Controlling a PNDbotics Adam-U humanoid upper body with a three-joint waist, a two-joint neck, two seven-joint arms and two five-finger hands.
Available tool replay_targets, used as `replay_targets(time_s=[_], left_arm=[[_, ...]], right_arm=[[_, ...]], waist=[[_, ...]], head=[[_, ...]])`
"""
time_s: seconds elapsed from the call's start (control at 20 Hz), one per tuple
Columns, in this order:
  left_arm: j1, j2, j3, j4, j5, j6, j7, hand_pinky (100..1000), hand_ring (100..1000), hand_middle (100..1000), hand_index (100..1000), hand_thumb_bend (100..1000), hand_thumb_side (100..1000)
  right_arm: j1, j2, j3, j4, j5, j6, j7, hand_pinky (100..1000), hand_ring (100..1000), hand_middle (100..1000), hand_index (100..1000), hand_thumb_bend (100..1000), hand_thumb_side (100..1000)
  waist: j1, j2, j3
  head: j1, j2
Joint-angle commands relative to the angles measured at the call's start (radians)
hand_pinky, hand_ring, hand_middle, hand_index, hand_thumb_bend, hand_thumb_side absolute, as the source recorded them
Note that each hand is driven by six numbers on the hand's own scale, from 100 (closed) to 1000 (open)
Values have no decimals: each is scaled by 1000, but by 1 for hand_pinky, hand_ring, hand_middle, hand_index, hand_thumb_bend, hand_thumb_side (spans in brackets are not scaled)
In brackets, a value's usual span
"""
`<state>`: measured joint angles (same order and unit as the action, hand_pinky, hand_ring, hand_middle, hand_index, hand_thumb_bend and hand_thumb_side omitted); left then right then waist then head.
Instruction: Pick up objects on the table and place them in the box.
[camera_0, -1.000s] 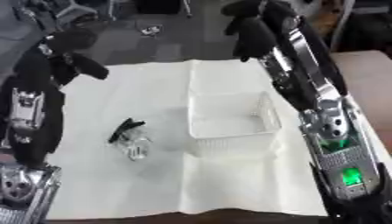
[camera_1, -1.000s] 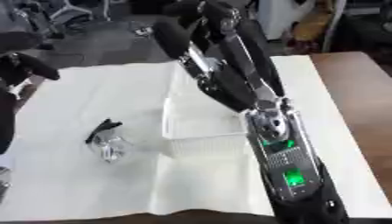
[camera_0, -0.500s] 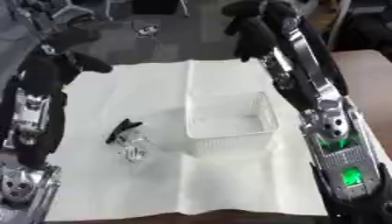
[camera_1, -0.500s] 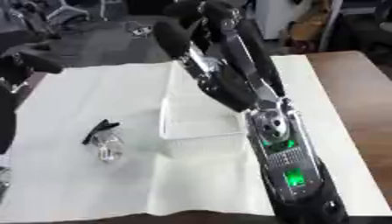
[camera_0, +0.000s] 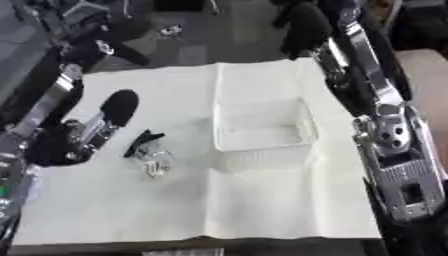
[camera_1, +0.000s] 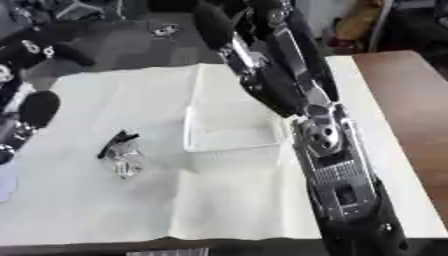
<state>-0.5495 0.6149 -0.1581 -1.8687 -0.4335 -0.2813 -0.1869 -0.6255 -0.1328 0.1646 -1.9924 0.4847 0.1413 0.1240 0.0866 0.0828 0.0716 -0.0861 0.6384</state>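
Note:
A small object (camera_0: 147, 152), black at one end and clear and shiny at the other, lies on the white cloth (camera_0: 184, 200) left of centre. To its right stands a white plastic box (camera_0: 262, 127) with nothing visible inside. My left hand (camera_0: 94, 46) hangs high over the left part of the cloth, with a finger stretched out and holding nothing. A black rounded part of the left arm (camera_0: 118, 106) hovers just up and left of the small object. My right hand (camera_0: 302, 25) is raised behind the box, dark and blurred.
The right arm (camera_0: 389, 145) runs down the right side of the cloth, close to the box's right wall. Brown tabletop (camera_1: 407, 95) shows on the right. A small shiny thing (camera_0: 171, 31) lies on the dark floor beyond the table.
My left arm has swung inward, so its black rounded part now sits over the cloth near the small object. The object, the box and the right arm stay put.

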Motion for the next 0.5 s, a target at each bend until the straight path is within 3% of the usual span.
replay_targets(time_s=[0.05,0.35,0.5], left_arm=[[-54,94,-13,66,-85,-40,-45,885,832,971,1000,200,1000],[-150,155,-42,212,-276,-163,-141,1000,937,1000,1000,523,936],[-187,165,-54,275,-374,-218,-209,1000,989,1000,1000,684,941]], right_arm=[[-5,-12,1,-8,3,3,4,378,429,546,752,646,1000],[2,-13,5,-8,2,3,11,377,428,546,753,649,1000],[5,-14,6,-8,1,1,14,375,427,546,754,654,1000]], waist=[[3,-17,-4],[10,-23,-8],[12,-23,-10]], head=[[12,2],[12,9],[14,9]])
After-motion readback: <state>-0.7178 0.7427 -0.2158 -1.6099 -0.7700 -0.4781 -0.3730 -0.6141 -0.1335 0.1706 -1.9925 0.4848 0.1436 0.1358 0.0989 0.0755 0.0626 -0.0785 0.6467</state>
